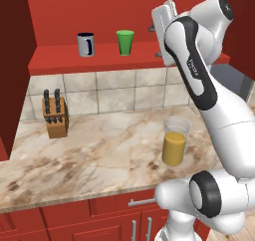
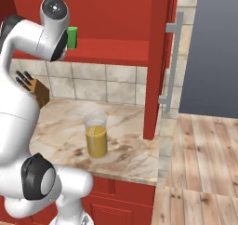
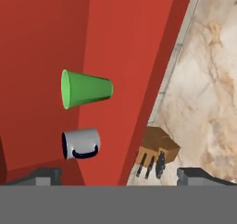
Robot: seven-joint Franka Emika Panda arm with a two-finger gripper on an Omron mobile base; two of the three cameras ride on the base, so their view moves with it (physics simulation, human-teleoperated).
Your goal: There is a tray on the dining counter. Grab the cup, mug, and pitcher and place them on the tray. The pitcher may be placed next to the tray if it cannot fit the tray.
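The green cup (image 1: pixel 125 42) and the grey mug (image 1: pixel 86 45) with its dark handle stand side by side on a red shelf (image 1: pixel 60 60) above the wall counter. The hand view shows the cup (image 3: pixel 86 89) above the mug (image 3: pixel 81 143), both some way ahead of my gripper (image 3: pixel 122 176), which is open and holds nothing. In the left base view the gripper (image 1: pixel 160 23) hovers at shelf height, just right of the cup. The clear pitcher (image 1: pixel 175 141) of orange liquid stands on the marble wall counter (image 1: pixel 99 155), also seen as pitcher (image 2: pixel 96 135). The tray and the dining counter are out of view.
A wooden knife block (image 1: pixel 55 114) stands at the counter's back left, against the tiled wall. A red cabinet panel (image 2: pixel 155 61) with a long handle and a grey fridge (image 2: pixel 214 52) close off the right end. Wooden floor (image 2: pixel 200 173) lies beyond.
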